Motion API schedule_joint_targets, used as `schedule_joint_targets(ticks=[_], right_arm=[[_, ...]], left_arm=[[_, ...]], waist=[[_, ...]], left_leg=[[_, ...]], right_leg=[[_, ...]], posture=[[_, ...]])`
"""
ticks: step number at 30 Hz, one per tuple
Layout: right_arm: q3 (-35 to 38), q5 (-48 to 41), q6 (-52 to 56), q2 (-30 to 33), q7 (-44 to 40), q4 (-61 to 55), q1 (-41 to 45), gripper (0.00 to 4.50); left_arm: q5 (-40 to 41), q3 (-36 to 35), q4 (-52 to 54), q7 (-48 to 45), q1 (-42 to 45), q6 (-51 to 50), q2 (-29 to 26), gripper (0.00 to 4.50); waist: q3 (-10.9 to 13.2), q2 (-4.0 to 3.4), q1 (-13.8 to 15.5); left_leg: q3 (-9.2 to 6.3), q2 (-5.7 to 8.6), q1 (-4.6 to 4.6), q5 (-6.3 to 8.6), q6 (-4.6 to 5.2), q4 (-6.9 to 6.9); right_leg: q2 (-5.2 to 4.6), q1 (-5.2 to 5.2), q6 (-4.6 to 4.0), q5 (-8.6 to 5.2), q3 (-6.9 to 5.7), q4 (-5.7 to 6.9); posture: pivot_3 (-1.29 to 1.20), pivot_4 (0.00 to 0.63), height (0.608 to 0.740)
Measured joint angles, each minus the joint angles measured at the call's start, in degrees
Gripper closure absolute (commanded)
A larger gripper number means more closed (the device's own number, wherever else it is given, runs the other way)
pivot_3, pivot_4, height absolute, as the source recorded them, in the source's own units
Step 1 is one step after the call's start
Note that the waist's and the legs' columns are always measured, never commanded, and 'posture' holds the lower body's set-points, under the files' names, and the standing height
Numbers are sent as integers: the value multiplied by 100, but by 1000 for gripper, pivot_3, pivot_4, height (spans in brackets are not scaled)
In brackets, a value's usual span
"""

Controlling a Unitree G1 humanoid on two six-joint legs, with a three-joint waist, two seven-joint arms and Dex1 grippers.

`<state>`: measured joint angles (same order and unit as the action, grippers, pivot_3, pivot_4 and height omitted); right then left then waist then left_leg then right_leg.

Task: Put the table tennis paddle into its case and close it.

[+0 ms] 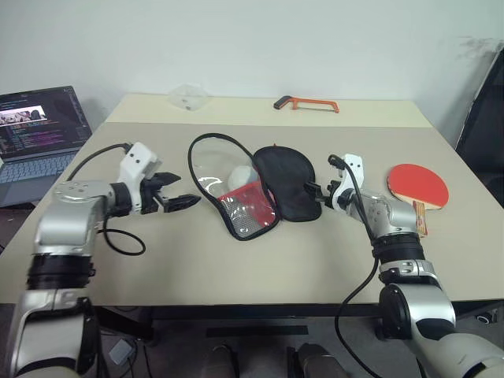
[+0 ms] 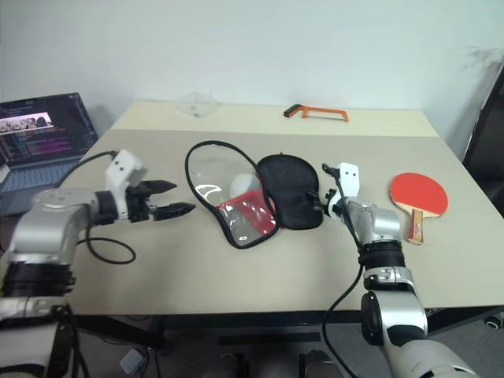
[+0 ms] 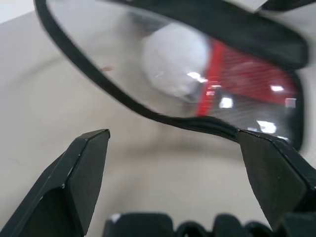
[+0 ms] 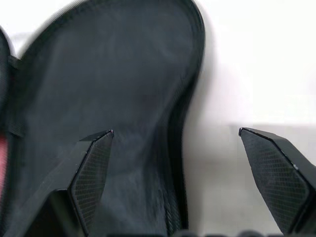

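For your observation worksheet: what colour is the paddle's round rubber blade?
Red, on the table tennis paddle; clearest in the left eye view.

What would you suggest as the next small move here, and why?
Probably close the right tool on the edge of the case's black half. The case already lies opened flat, both tools are open and empty, and the right one is already at that edge.
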<state>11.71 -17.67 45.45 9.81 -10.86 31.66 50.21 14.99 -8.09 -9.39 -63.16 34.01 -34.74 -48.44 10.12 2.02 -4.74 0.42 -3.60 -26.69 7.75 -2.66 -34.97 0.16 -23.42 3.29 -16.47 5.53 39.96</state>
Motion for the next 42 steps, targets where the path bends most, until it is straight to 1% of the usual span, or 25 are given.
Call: schedule_joint_targets(ticks=[6, 9, 15, 20, 28, 33, 37, 42], right_arm=[[-52, 75, -150, -141, 55, 100, 3, 0], [-135, 77, -117, -258, 51, 57, 2, 619], [-397, 80, 58, -521, 49, -235, -137, 2678], [-420, 87, 123, -596, 91, -304, -203, 4474], [-400, 132, -81, -604, 263, -160, -169, 4474], [-378, 323, -522, -555, 665, 267, 36, 4474], [-166, 387, -907, -421, 1041, 705, 201, 4474], [71, 526, -1311, -45, 1446, 1249, 503, 4474]], left_arm=[[214, -130, 315, 164, -193, -241, -84, 33], [266, -129, 318, 276, -234, -264, -84, 0], [289, -126, 320, 412, -239, -264, -84, 0], [287, -92, 319, 520, -234, -253, -83, 0], [285, -1, 300, 625, -201, -214, -81, 0], [271, 119, 230, 640, -64, -126, -70, 0], [257, 164, 169, 672, -48, -78, -56, 0], [218, 270, 51, 749, 29, 11, -6, 0]], waist=[[0, 0, -7], [0, 1, -12], [0, 0, -34], [0, 0, -33], [0, 0, -25], [0, 0, -13], [1, -1, -2], [2, -2, 2]], left_leg=[[2, -1, 21, 0, 0, -1], [-3, -12, 25, 0, 0, 0], [-10, -20, 30, 0, 0, 12], [-9, -19, 29, 0, 0, 12], [-9, -19, 30, 0, 0, 12], [-9, -17, 30, 0, 0, 11], [-8, -15, 27, 0, 0, 11], [-6, -14, 26, 0, 0, 13]], right_leg=[[2, 16, -5, -5, 3, -2], [16, 16, -11, -8, 4, 0], [28, 15, -23, -15, 3, 3], [27, 15, -23, -15, 4, 2], [27, 15, -23, -15, 4, 2], [25, 16, -22, -15, 4, 0], [23, 15, -22, -15, 4, -2], [22, 14, -23, -15, 6, -5]], posture=[[0, 150, 740], [0, 150, 740], [0, 150, 740], [0, 150, 740], [0, 150, 740], [0, 150, 740], [0, 150, 740], [0, 150, 740]])
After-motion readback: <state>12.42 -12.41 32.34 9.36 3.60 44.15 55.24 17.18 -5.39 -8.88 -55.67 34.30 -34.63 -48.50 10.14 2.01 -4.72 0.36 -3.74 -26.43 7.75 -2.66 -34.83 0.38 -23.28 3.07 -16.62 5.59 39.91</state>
